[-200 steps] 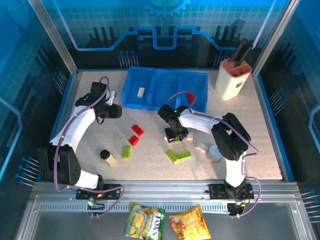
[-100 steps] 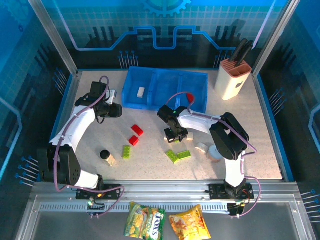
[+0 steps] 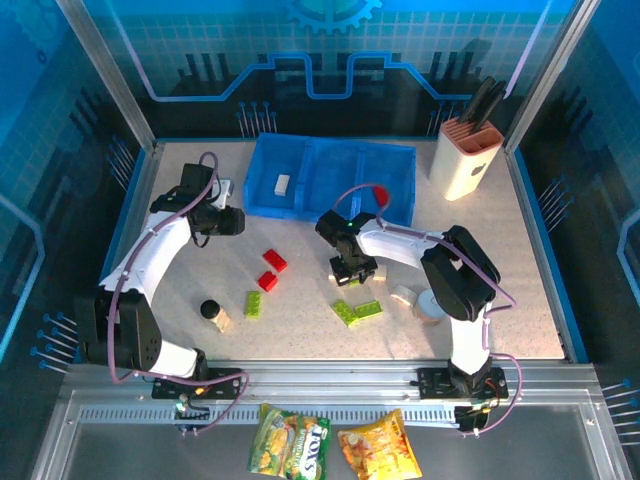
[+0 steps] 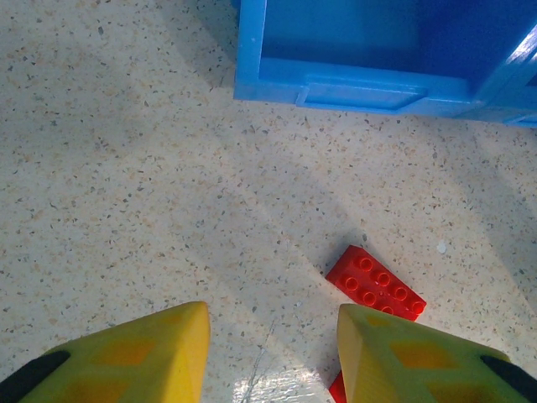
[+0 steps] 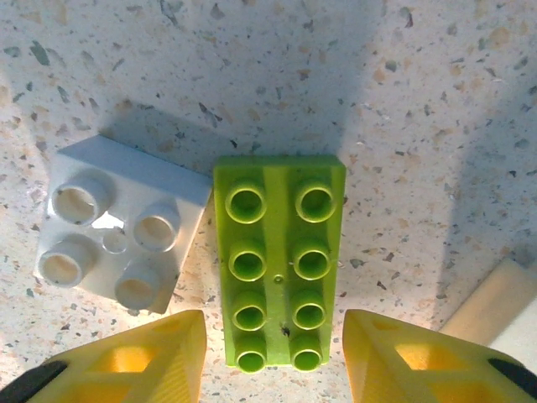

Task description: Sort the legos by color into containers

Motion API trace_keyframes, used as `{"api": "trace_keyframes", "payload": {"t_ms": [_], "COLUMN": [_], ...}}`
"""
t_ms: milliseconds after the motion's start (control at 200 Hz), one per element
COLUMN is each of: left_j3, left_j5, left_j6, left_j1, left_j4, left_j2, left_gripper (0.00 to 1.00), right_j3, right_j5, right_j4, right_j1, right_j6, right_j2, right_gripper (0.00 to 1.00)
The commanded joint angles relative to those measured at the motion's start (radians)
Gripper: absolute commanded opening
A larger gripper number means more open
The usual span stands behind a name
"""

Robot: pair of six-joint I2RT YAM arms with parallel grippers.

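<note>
right gripper (image 5: 270, 340) is hanging spread, fingers flanking a green lego (image 5: 278, 260) lying studs-up, not pinching it. A white lego (image 5: 117, 227) is touching that one's left edge. left gripper (image 4: 273, 332) is hovering spread and empty over bare table, with a red lego (image 4: 375, 283) just by its right finger. The tray (image 3: 330, 212) is sitting at the far side of the speckled table (image 3: 300, 330), holding a white brick (image 3: 282, 183) in its left bin and a red brick (image 3: 379, 192) in its right bin. Blue walls and aluminium posts are enclosing the cell.
</note>
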Motion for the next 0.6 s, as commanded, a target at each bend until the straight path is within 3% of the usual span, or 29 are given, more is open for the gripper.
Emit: {"api": "trace_keyframes", "payload": {"t_ms": [0,265,595], "left_j3": [-0.017,-0.015,-0.013], "left_j5": [0.029,0.031,0.033], "left_j6": [0.021,0.021,0.020], "left_j1": [0.008,0.007,0.007], "left_j4": [0.002,0.000,0.002], "left_j2": [-0.009,-0.005,-0.005], "left_gripper": [0.45,0.45,0.45], "right_j3": [-0.025,-0.042,-0.038], "right_j5": [0.005,-0.020,-0.004], "right_j4": [-0.011,0.018,0.002], "right_j1": [0.010,0.009,0.007], "right_j6": [0.015,0.016,0.018], "right_j2": [-0.012,0.024,-0.010], "right_gripper": [0.48,0.47,0.37]}}
